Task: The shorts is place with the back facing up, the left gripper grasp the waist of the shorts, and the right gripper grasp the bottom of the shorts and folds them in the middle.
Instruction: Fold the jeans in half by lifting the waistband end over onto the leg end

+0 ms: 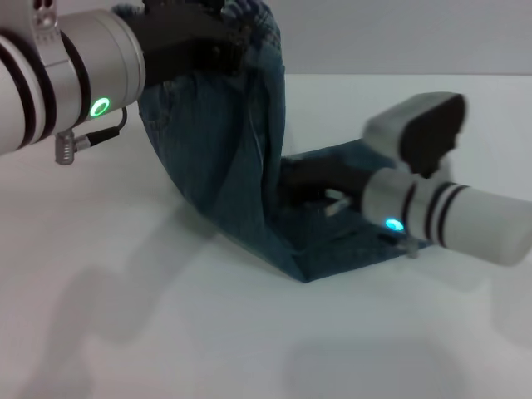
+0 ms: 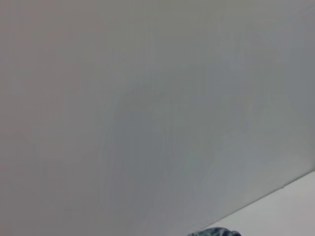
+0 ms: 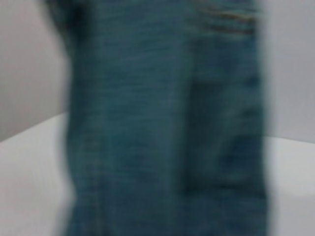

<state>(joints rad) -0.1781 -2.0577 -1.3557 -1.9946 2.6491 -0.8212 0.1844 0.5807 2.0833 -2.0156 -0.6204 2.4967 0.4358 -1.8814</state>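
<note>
Left gripper (image 1: 218,37) clamps the waist (image 1: 245,21) high at far left, shorts (image 1: 220,158) draping to the table (image 1: 166,332); right gripper (image 1: 312,179) sweeps against the shorts' middle — its jaws we can't tell — so denim may slip loose.

From the head we look forward and down on the shorts (image 1: 224,166). Our right wrist camera faces that denim very close; our left wrist camera faces mostly blank wall.

Shorts (image 1: 220,158): faded blue-green denim cloth, matt, visibly woven. Table (image 1: 125,332): smooth white, matt. Left gripper (image 1: 195,41): matt black plastic; its arm glossy white and silver.
</note>
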